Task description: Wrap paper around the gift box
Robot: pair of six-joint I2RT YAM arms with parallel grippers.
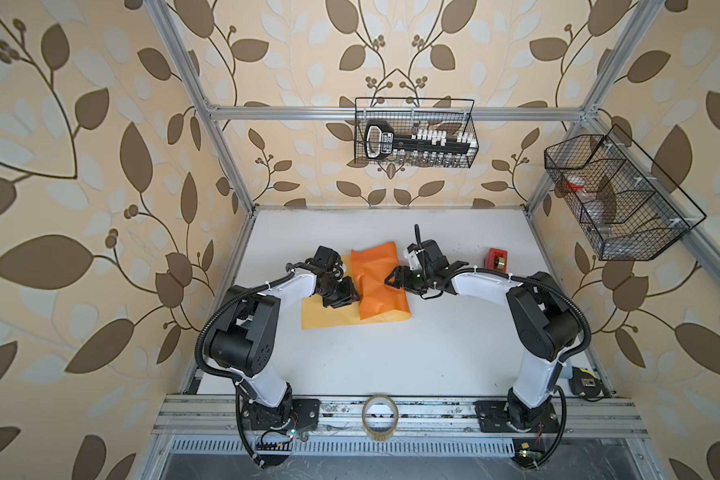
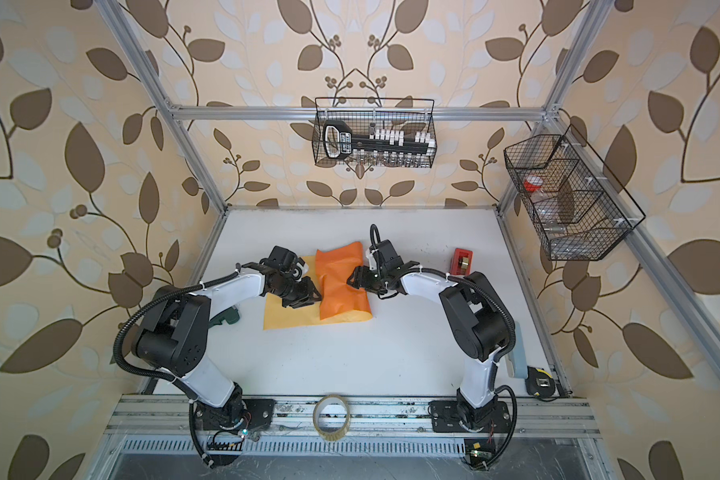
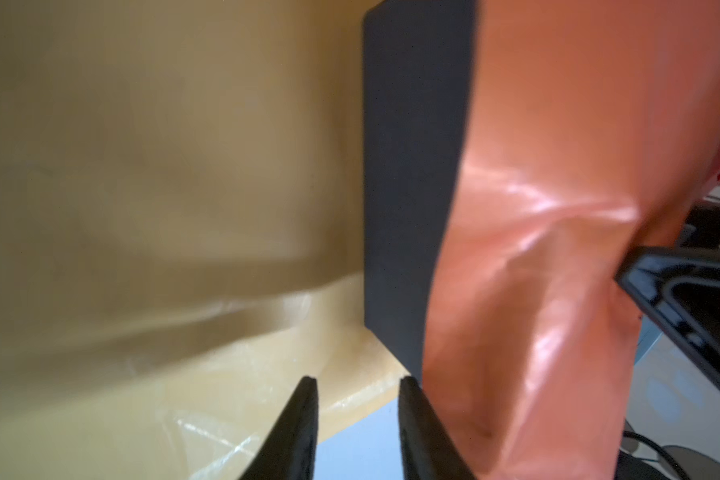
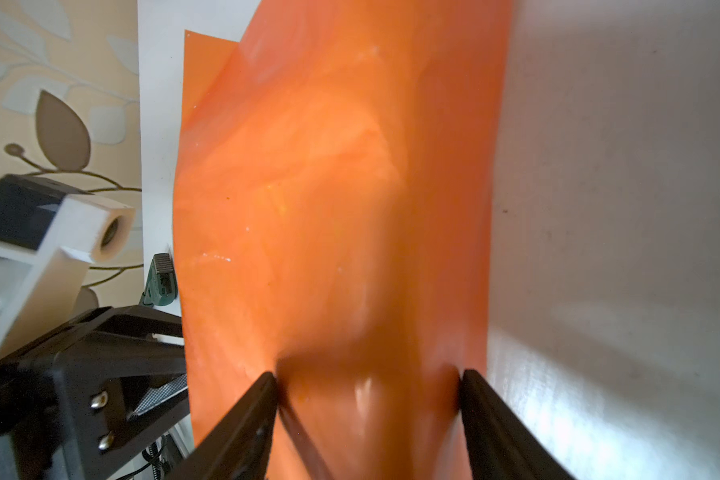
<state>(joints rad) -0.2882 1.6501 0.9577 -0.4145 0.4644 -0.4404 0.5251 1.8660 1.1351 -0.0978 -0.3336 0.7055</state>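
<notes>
1. Top views: the paper (image 1: 375, 286) lies mid-desk (image 1: 391, 361). One half is flat with the yellow-tan face up. The orange half is folded over a bulge, so I take the gift box to be under that flap; it's not visible here.
   - Left end effector (image 1: 352, 297) is over the paper's yellow half, right at the fold.
   - Right end effector (image 1: 391, 280) is on the orange flap, coming in from the paper's opposite edge.
   - Both top views show the same layout (paper (image 2: 341, 291)).
   - Red tape dispenser (image 1: 497, 257) is well apart from the paper, past the right arm. Clear tape roll (image 1: 381, 417) is on the front rail, also well apart from the paper.
2. Left wrist: the gift box (image 3: 408, 187) shows as a bare slate strip between the paper's yellow face and the orange flap draped over it.
   - Left end effector (image 3: 358, 382) has its fingers apart with nothing between them, just beside the box's uncovered side.
   - One finger (image 3: 682, 299) of the right end effector touches the orange flap.
3. Right wrist: right end effector (image 4: 368, 374) has its jaws wide, straddling the orange-covered bulk. Both fingers meet the paper; I can't tell whether they actually clamp.
4. Step, my read: first flap is over the box, the right arm is pinning it and the left is free.
5. Next move, my read: the left arm grabs the paper's yellow edge and brings it over the bare side to overlap the orange flap, with the right arm keeping pressure on. Tape comes after. The sheet looks thin and slick, so expect slip.
</notes>
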